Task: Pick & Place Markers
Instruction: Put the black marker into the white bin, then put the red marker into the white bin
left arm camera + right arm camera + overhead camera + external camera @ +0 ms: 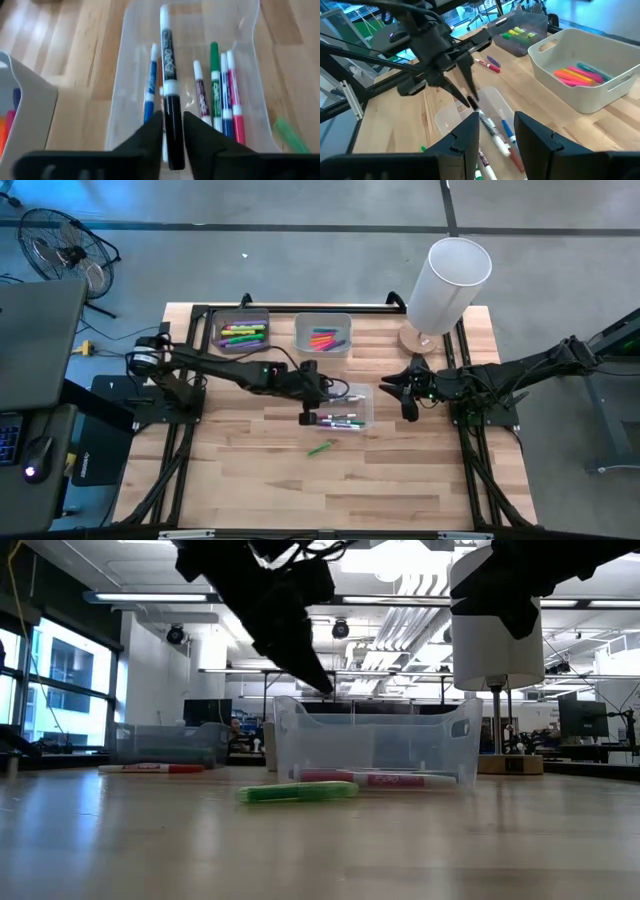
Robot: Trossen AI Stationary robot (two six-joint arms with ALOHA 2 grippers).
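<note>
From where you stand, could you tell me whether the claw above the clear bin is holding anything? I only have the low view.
Observer: Yes. The left wrist view shows a black marker between the fingers of the left claw, above the clear bin.
Operator: Thank you. Is anything already inside that bin?
Observer: Several markers lie in it, among them a blue marker, a green marker and a pink marker.
Operator: And where is the other arm, please?
Observer: The right claw is open and empty, off the bin's right side and facing it.
</note>
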